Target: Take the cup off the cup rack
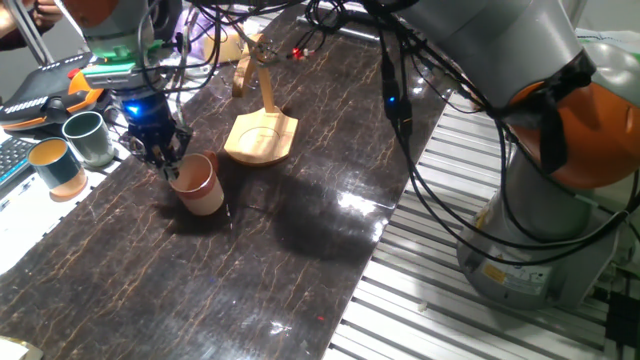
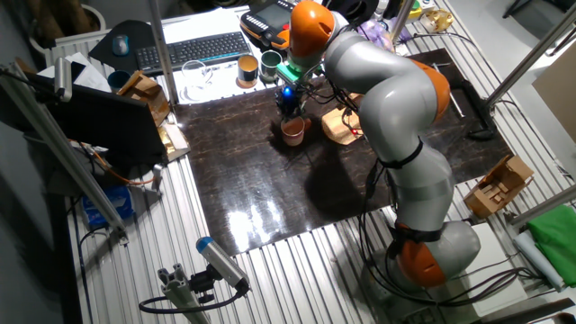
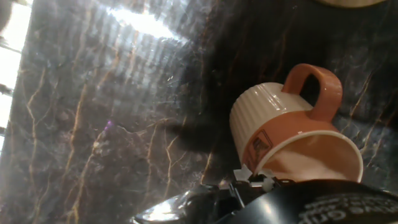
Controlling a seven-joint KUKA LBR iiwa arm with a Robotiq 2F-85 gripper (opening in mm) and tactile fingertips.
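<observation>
The salmon-pink cup (image 1: pixel 199 184) is off the rack, on or just above the dark marble table, tilted a little, left of the cup rack. The light wooden cup rack (image 1: pixel 262 138) has a flat leaf-shaped base and a thin curved arm, which carries nothing. My gripper (image 1: pixel 166 160) is at the cup's left rim and looks shut on it. In the hand view the cup (image 3: pixel 280 134) lies close under the fingers, handle up and pale inside showing. In the other fixed view the cup (image 2: pixel 292 131) is below my gripper (image 2: pixel 290 110), with the rack (image 2: pixel 340 127) to its right.
A dark green cup (image 1: pixel 88 137) and a teal cup with tan inside (image 1: pixel 55 166) stand at the table's left edge. Cables hang over the back of the table. A keyboard (image 2: pixel 193 47) lies beyond it. The table's front edge meets a ribbed metal surface (image 1: pixel 420 290).
</observation>
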